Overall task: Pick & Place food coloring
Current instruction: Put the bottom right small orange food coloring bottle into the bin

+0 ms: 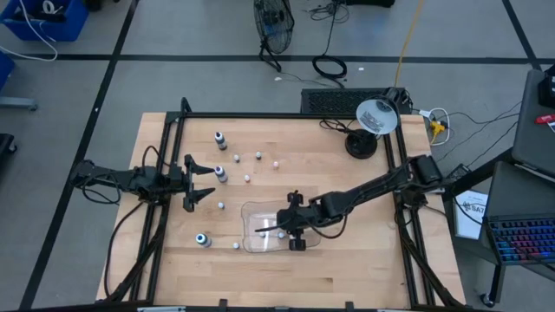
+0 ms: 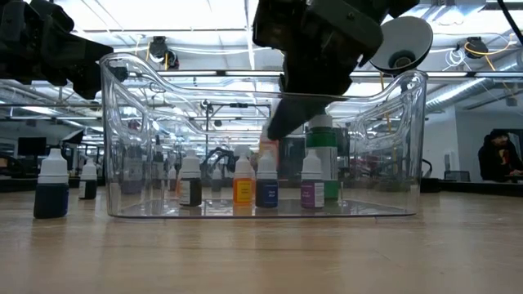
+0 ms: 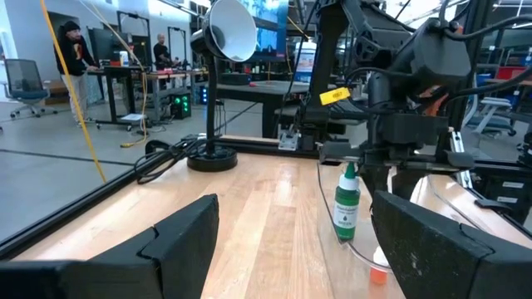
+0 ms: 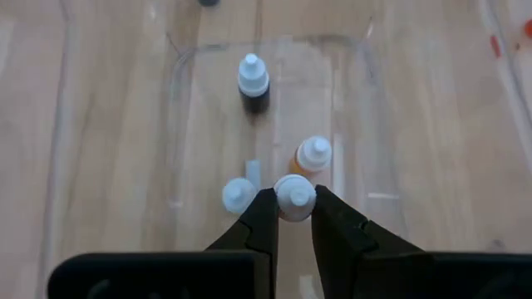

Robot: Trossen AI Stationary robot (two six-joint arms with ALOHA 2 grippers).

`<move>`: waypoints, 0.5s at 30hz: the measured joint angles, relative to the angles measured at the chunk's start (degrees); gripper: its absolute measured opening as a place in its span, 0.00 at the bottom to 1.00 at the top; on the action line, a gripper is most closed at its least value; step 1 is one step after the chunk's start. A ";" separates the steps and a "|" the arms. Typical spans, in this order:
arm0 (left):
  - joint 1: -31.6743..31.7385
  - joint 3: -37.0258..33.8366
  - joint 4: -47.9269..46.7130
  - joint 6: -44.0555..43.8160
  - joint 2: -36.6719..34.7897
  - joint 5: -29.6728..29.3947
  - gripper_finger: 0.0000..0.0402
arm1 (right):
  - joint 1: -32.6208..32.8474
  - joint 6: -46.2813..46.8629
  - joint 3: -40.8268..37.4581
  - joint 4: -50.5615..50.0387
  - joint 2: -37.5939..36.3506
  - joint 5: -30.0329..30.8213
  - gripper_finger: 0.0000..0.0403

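Four cameras, one table.

One hangs overhead, looking straight down on the wooden table. One sits at tabletop height, close against the clear tray, facing the room. The left wrist camera looks level across the boards toward the lamp; the right wrist camera looks steeply down into the tray, which all four share.

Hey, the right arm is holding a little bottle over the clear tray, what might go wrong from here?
1. The right hand is shut on the little bottle by its cap only, so it could swing or slip as it comes down.
2. Other bottles stand close beneath it in the clear tray, like the orange bottle; setting the held one down may topple them.
3. The left hand waits open near a dark bottle on the table and might bump it.
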 joint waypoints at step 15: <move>0.01 0.00 0.00 0.00 -0.02 0.00 0.77 | 0.82 0.20 0.43 -2.50 -0.20 0.72 0.09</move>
